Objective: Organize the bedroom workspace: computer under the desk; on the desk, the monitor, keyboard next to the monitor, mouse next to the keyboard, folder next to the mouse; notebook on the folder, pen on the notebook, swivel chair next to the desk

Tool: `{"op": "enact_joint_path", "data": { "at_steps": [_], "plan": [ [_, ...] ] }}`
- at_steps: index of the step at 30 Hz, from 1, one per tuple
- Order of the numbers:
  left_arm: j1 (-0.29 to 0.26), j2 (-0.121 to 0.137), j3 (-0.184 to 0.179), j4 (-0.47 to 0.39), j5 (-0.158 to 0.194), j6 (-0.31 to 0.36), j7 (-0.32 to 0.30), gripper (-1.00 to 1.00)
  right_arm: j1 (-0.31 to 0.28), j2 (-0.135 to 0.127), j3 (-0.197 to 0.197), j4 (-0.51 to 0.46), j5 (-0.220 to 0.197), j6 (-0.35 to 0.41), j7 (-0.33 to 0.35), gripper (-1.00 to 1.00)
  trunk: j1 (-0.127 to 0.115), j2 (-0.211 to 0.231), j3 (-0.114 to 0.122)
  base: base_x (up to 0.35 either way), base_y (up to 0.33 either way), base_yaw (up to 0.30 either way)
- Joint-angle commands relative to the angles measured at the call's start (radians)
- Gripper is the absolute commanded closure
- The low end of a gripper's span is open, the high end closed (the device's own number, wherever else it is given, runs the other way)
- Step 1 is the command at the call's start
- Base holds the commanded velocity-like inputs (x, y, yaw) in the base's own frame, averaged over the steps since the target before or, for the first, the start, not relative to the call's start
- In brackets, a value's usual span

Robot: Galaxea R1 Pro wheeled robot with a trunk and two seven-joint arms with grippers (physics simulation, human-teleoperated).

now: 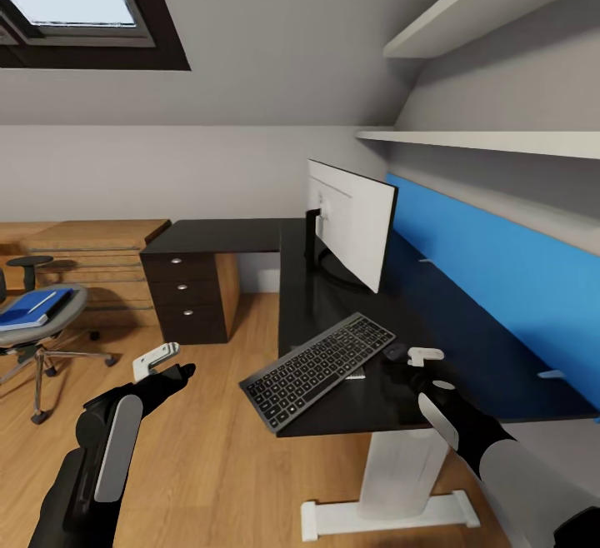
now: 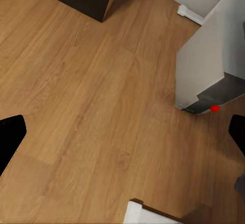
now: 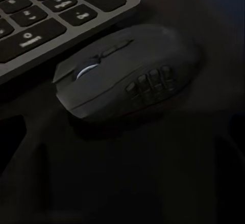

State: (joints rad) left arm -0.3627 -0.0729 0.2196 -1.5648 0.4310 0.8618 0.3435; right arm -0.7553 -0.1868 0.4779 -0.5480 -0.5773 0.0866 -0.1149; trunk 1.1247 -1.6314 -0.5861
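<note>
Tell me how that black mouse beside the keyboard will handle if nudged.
The black domed mouse probably slides easily, since the glossy black desk looks smooth. Its low, flat-based shape seems unlikely to roll or tip. It sits close beside the flat black keyboard, so a sideways push could bump that.

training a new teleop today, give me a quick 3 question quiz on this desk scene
1. True or false: the keyboard lies fully on the desk.
2. Where is the folder? A) swivel chair B) desk C) floor
3. What lies under the right gripper, beside the keyboard?

Key: 1. False, one corner overhangs the edge. 2. A. 3. The mouse.
</note>
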Motion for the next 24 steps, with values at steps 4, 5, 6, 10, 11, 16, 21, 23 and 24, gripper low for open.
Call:
{"op": "enact_joint_path", "data": {
  "at_steps": [4, 5, 6, 10, 11, 16, 21, 23, 24],
  "plan": [
    [-0.001, -0.001, 0.001, -0.001, 0.011, 0.004, 0.008, -1.0, -0.001, -0.001, 0.008, -0.003, -0.007, 0.004, -0.009, -1.0, 0.0, -0.001, -0.001, 0.0, 0.08, 0.0],
    [-0.001, -0.001, 0.001, 0.0, 0.011, 0.004, 0.008, -1.0, -0.001, -0.001, 0.008, -0.003, -0.007, 0.004, -0.009, -1.0, 0.0, -0.001, -0.001, 0.0, 0.044, 0.0],
    [-0.001, -0.001, 0.001, -0.001, 0.011, 0.004, 0.009, -1.0, -0.001, -0.001, 0.008, -0.003, -0.007, 0.004, -0.009, -1.0, 0.0, -0.001, -0.001, 0.0, 0.036, 0.0],
    [-0.001, -0.001, 0.001, 0.0, 0.011, 0.005, 0.009, -1.0, -0.001, -0.001, 0.009, -0.003, -0.007, 0.003, -0.009, -1.0, 0.0, -0.001, -0.001, 0.0, 0.016, 0.0],
    [-0.001, -0.001, 0.001, 0.0, 0.011, 0.005, 0.009, -1.0, -0.001, 0.0, 0.01, -0.003, -0.007, 0.003, -0.009, -1.0, 0.0, -0.001, -0.001, 0.0, 0.007, 0.0],
    [-0.001, -0.001, 0.001, 0.0, 0.011, 0.004, 0.009, -1.0, -0.001, -0.002, 0.009, -0.003, -0.007, 0.003, -0.009, -1.0, 0.0, -0.001, -0.001, 0.0, 0.002, 0.0],
    [-0.001, -0.001, 0.001, 0.0, 0.011, 0.004, 0.009, -1.0, -0.001, -0.002, 0.008, -0.003, -0.007, 0.003, -0.009, -1.0, 0.0, -0.001, -0.001, 0.0, 0.0, 0.0],
    [-0.001, -0.001, 0.001, 0.0, 0.011, 0.004, 0.009, -1.0, -0.001, -0.002, 0.008, -0.003, -0.007, 0.003, -0.009, -1.0, 0.0, -0.001, -0.001, 0.0, 0.0, 0.0],
    [-0.001, -0.001, 0.001, 0.0, 0.011, 0.004, 0.009, -1.0, -0.001, -0.002, 0.009, -0.003, -0.007, 0.003, -0.009, -1.0, 0.0, -0.001, -0.001, 0.0, 0.0, 0.0]
  ]
}}
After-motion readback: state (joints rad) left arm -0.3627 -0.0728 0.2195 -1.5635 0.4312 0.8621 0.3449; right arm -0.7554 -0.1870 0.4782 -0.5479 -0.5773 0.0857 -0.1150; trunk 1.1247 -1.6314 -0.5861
